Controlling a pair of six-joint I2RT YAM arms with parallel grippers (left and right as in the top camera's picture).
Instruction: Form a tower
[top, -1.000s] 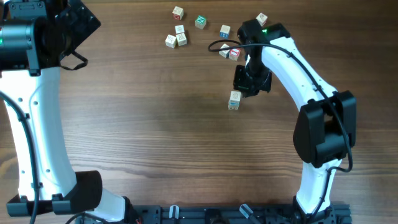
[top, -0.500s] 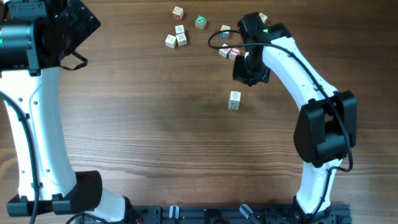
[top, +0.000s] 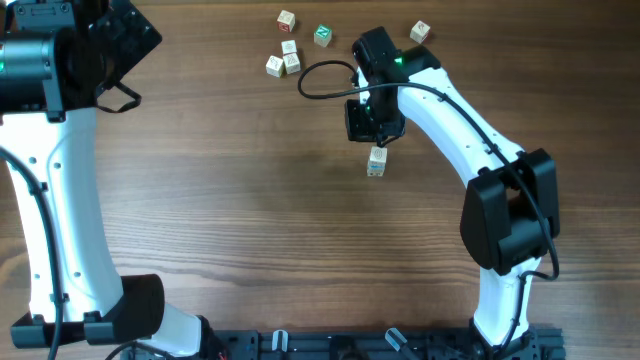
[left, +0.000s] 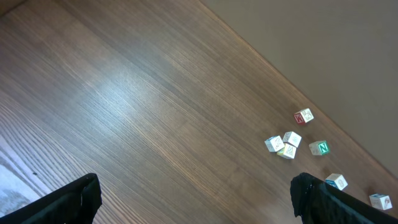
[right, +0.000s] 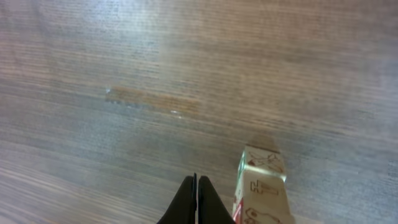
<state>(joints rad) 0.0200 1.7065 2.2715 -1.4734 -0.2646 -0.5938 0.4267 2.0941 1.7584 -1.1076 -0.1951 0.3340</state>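
The narrow upright tower of pale wooden letter cubes (right: 261, 186) stands just right of the right hand (right: 196, 198), not touching it. This hand is pressed together and empty, and it is much nearer than the wide-apart left hand (top: 125, 40).

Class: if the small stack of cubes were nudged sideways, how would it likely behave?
The tower looks narrow and taller than wide, so a high nudge would probably topple it. Its cubes seem rigid and only rest on each other, so they would likely scatter, not bend.
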